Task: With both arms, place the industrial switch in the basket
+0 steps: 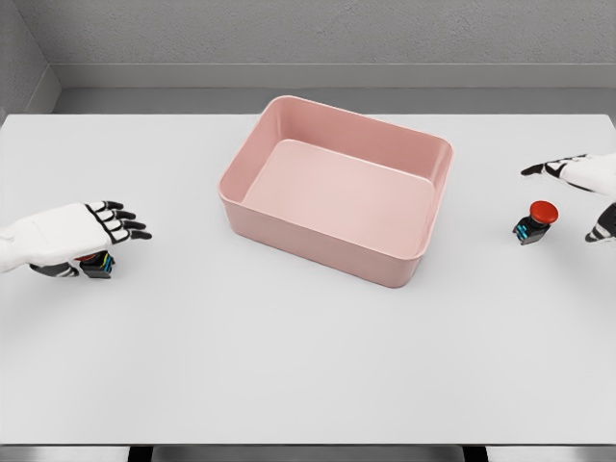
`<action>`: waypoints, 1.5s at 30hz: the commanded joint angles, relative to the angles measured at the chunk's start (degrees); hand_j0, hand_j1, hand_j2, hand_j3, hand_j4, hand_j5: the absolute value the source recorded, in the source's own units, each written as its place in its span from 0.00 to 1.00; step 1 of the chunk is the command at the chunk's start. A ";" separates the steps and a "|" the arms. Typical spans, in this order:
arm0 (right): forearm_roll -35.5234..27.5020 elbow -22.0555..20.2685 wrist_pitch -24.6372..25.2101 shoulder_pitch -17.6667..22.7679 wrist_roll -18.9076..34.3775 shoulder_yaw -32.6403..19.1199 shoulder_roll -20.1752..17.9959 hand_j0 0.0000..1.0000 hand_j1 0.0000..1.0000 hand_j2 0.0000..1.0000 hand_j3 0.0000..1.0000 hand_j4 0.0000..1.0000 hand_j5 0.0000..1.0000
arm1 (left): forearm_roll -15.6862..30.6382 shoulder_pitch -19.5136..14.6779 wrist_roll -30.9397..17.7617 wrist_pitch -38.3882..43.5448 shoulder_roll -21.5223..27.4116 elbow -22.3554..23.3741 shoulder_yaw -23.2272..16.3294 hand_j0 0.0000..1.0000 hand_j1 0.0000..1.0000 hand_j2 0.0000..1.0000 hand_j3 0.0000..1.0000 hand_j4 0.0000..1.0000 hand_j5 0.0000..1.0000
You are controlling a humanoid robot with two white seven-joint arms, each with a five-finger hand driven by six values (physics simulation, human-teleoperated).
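Observation:
A pink rectangular basket (pixel 423 207) sits at the table's middle, turned slightly, with nothing inside. One industrial switch (pixel 534 221), a black body with a red mushroom button and a blue side, stands right of the basket. My right hand (pixel 585 188) is just beyond it at the picture's right edge, fingers spread, not touching it. A second switch (pixel 97 264) lies at the far left, mostly hidden under my left hand (pixel 91 231). That hand lies flat above it with its fingers stretched toward the basket, not wrapped around the switch.
The white table (pixel 308 366) runs wide in front of the basket. A grey wall rises behind its far edge.

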 commanded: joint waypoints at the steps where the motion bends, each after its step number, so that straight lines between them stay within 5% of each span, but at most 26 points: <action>1: 0.03 0.81 2.35 -0.43 0.97 7.15 2.55 1.00 1.00 1.00 1.00 1.00 1.00 | -0.43 -0.08 -0.99 0.05 -0.09 0.23 0.15 0.94 0.94 0.94 0.94 0.94 0.94; 13: -0.06 4.41 2.35 -1.05 0.97 8.38 2.99 1.00 1.00 1.00 1.00 1.00 1.00 | -0.52 -0.61 -2.39 0.05 0.35 1.63 0.59 0.53 0.53 0.53 0.53 0.53 0.53; 20: 0.03 8.11 2.35 -1.14 0.97 9.96 4.57 1.00 1.00 1.00 1.00 1.00 1.00 | -0.52 -0.52 -4.06 0.05 0.08 1.54 0.41 0.40 0.40 0.40 0.40 0.40 0.40; 29: 0.03 10.30 3.67 -5.88 0.97 13.92 6.15 1.00 1.00 1.00 1.00 1.00 1.00 | 0.54 -0.87 -4.06 0.05 -0.09 0.93 1.47 0.26 0.26 0.26 0.26 0.26 0.26; 38: 0.03 10.66 4.28 -5.97 0.97 14.18 6.15 1.00 1.00 1.00 1.00 1.00 1.00 | 1.86 -4.56 -3.97 0.05 -1.41 0.05 3.58 0.12 0.12 0.12 0.12 0.12 0.12; 41: 0.12 10.66 4.55 -6.23 0.97 14.27 6.15 0.93 0.93 0.93 0.93 0.93 0.93 | 2.30 -6.41 -3.89 0.05 -3.08 0.05 3.58 0.13 0.13 0.13 0.13 0.13 0.13; 45: 0.12 10.74 4.46 -6.23 0.97 14.71 6.06 0.73 0.73 0.73 0.73 0.73 0.73 | 2.47 -8.87 -3.62 0.05 -5.63 0.05 3.58 0.13 0.13 0.13 0.13 0.13 0.13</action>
